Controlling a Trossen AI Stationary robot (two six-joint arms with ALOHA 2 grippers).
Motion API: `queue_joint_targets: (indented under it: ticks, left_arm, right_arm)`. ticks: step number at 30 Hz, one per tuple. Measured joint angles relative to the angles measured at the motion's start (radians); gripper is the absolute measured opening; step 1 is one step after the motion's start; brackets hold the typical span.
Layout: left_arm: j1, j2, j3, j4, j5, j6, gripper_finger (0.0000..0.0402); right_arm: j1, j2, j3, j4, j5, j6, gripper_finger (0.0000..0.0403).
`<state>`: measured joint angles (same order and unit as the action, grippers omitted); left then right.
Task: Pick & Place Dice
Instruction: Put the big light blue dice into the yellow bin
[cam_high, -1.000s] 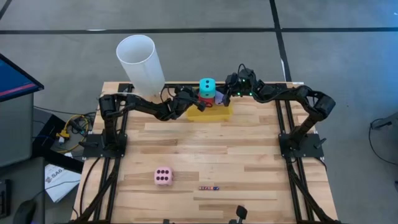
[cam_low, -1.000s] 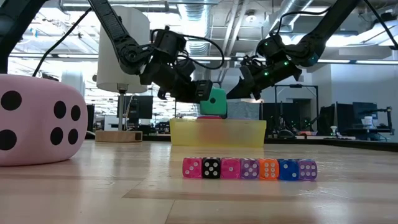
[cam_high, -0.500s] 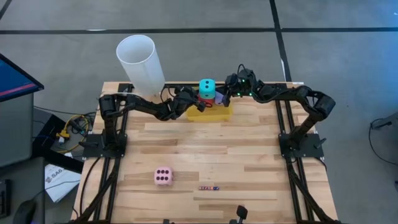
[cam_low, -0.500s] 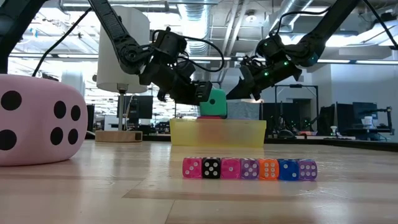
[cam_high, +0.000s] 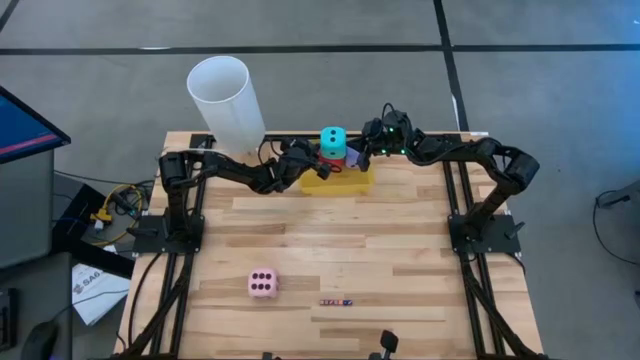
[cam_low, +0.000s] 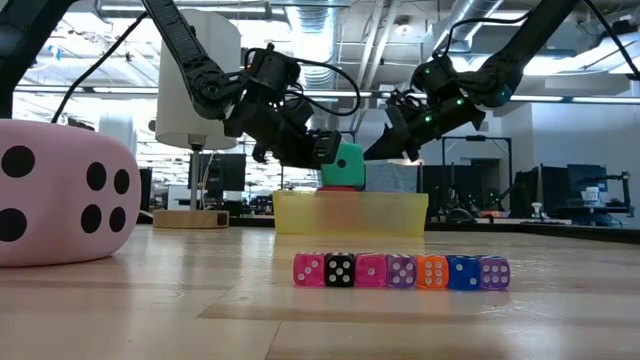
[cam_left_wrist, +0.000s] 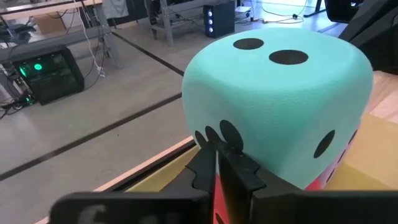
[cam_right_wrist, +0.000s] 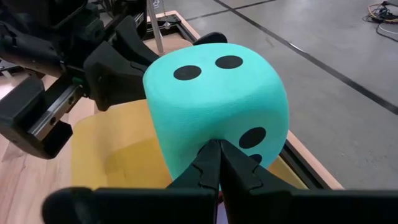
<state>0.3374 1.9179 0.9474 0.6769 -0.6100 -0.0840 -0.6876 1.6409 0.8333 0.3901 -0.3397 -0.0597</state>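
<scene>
grey floor (cam_high: 520, 40), wooden table (cam_high: 340, 240)

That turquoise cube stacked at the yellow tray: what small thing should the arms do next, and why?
Probably draw both tools back. The cyan die already sits on the red die in the yellow tray. The left tool and right tool are shut and only press its sides. The pink die waits near the front.

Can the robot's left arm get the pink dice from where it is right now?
Probably yes. The pink dice sits alone on open table, nothing blocking it. But the left gripper, fingers shut, is busy far away at the cyan dice.
</scene>
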Motion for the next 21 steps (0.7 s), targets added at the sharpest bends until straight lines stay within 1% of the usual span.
queue_joint_targets:
  ticks: [6, 10, 15, 21]
  left_arm:
    - [0.000, 0.000, 0.000, 0.000, -0.004, 0.000, 0.0047]
    - [0.001, 0.000, 0.000, 0.000, -0.005, 0.000, 0.0059]
    - [0.001, 0.000, 0.000, 0.001, 0.000, 0.001, 0.0062]
    - [0.000, -0.008, 0.000, -0.002, 0.004, 0.005, 0.0054]
  right_arm:
    - [0.000, 0.000, 0.000, 0.000, 0.001, 0.000, 0.0000]
    - [-0.003, 0.000, 0.000, 0.000, 0.003, 0.000, 0.0000]
    - [-0.014, 0.000, 0.000, 0.000, 0.002, 0.000, 0.0000]
    - [-0.015, 0.000, 0.000, 0.000, 0.002, 0.000, 0.0000]
